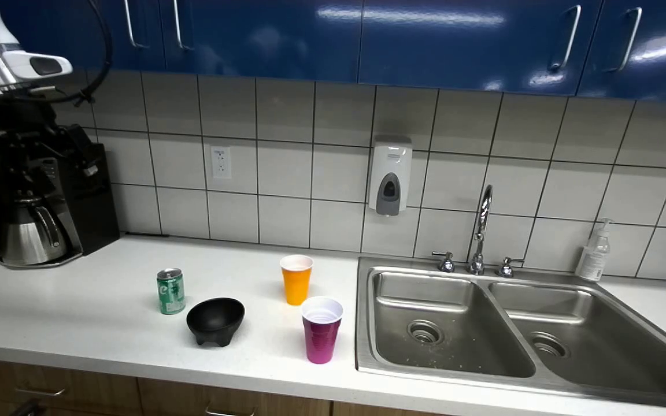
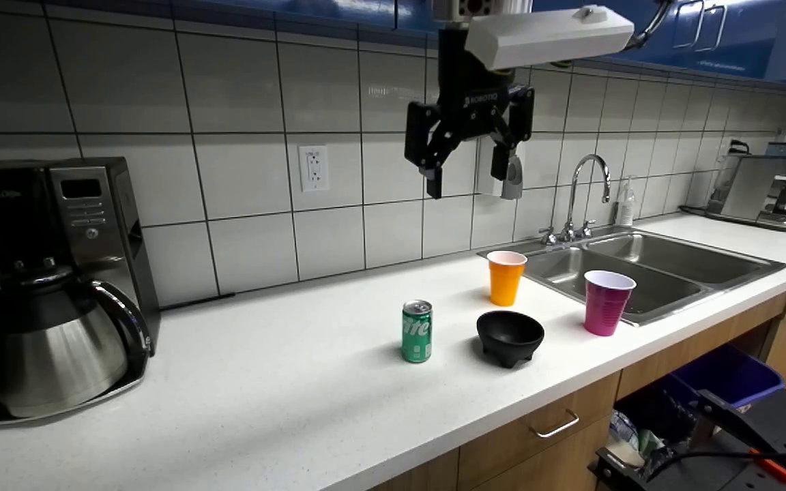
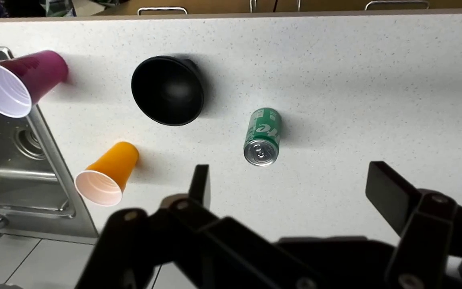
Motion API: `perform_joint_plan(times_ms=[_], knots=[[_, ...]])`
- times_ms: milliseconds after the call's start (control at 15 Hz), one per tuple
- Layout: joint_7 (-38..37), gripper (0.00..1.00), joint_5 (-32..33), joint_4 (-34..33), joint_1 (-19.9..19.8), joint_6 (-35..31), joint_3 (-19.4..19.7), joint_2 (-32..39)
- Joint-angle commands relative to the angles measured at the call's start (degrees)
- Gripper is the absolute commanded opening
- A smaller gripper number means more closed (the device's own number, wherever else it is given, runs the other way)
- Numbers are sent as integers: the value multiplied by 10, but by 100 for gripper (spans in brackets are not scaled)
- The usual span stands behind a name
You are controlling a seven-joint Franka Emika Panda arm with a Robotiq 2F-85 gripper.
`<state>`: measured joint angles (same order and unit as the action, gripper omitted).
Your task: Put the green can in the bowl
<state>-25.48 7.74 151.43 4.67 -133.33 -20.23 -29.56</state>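
Speckled white countertop (image 3: 367, 100) forms the work surface; inspect it from front to rear. Front row: the purple cup (image 3: 34, 76) and the black bowl (image 3: 167, 91). Hazard at the bowl: its interior appears shallow for the load, so a can released tilted or off-centre would probably tip over the rim. Slightly farther back, the green can (image 3: 261, 134) stands upright on the counter, just beside the bowl but apart from it, not yet transferred. Hazard at the can: a descent shifted toward the bowl could strike the rim, and uneven closing could topple the can, which is then likely to roll. Farther back again stands the orange cup (image 3: 108, 172); sideways travel made too low could knock it over. Next, check the gripper (image 2: 467, 181), raised above the counter in both exterior views. Its fingers (image 3: 201, 182) are spread wide apart, with a gap that looks ample for the can's body; they hold nothing and touch nothing. Alignment is judged incomplete: in the wrist view, the can appears between the fingers from side to side, offset toward the bowl-side one, and beyond their tips. Rearmost, the tiled wall (image 2: 243, 170) backs the counter.
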Motion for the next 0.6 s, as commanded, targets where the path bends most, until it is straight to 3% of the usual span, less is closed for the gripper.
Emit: perform_joint_plan(times_ms=[0,533], knots=[[-6,100,14,1,-17,-42,13,40],[9,100,50,-10,-31,-128,36,141]])
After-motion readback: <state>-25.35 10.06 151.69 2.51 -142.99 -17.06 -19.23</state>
